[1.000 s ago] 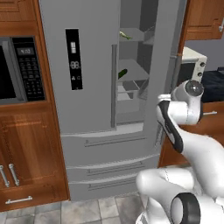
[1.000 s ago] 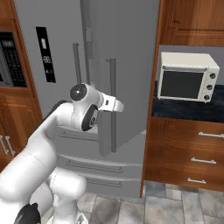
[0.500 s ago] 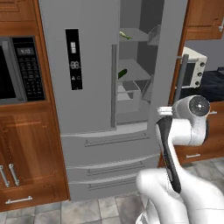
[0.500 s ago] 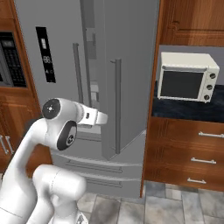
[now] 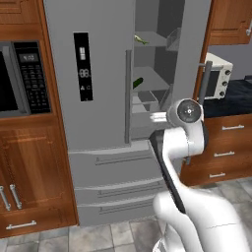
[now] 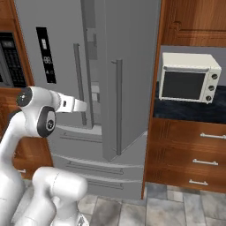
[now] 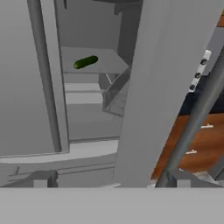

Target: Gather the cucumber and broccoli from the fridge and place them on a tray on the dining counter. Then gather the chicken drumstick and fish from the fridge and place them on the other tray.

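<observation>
We face the fridge (image 5: 106, 98): left door shut, right door swung out toward us. Inside, cucumber (image 5: 138, 83) on a mid shelf, another item on the shelf above. Microwave (image 5: 22, 78) built in at left of fridge; toaster oven (image 6: 189, 77) on counter at right, drawers (image 6: 194, 154) below it.

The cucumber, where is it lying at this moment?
The cucumber lies on a shelf inside the open fridge, in the upper left of the hand view; in the left base view it shows just right of the closed left door's edge.
</observation>
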You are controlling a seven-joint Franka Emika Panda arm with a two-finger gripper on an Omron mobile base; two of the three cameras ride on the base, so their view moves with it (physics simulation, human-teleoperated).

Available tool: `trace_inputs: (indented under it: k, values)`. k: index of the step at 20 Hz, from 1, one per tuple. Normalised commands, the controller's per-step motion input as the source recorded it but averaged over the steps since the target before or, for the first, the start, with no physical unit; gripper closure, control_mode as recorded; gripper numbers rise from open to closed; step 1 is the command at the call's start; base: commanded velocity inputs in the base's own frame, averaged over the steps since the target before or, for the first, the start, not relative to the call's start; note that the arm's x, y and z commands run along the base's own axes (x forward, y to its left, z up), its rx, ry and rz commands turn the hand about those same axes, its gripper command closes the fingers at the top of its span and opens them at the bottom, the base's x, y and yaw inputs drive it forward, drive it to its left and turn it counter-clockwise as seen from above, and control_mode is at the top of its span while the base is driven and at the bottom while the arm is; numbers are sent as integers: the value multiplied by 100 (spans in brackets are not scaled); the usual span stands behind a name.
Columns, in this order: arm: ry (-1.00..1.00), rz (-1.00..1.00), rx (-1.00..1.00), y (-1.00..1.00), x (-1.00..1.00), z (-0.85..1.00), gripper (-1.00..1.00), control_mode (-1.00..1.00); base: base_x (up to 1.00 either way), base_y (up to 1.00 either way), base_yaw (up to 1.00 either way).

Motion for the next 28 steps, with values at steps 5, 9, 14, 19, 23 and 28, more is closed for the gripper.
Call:
trace_inputs:
  k: [5, 9, 14, 19, 23, 28]
  values:
    - [8, -5, -14, 9, 65, 49, -100, -100, 0, 0, 0]
    - [18, -20, -15, 10, 77, 27, -100, -100, 0, 0, 0]
    - [22, -23, -20, 5, 62, 4, -100, -100, 0, 0, 0]
    - [23, -23, -16, -3, 36, 0, -100, -100, 0, 0, 0]
    - [26, -26, -9, -24, 35, 0, -100, -100, 0, 0, 0]
    - [20, -19, -9, -37, 37, 0, -100, -100, 0, 0, 0]
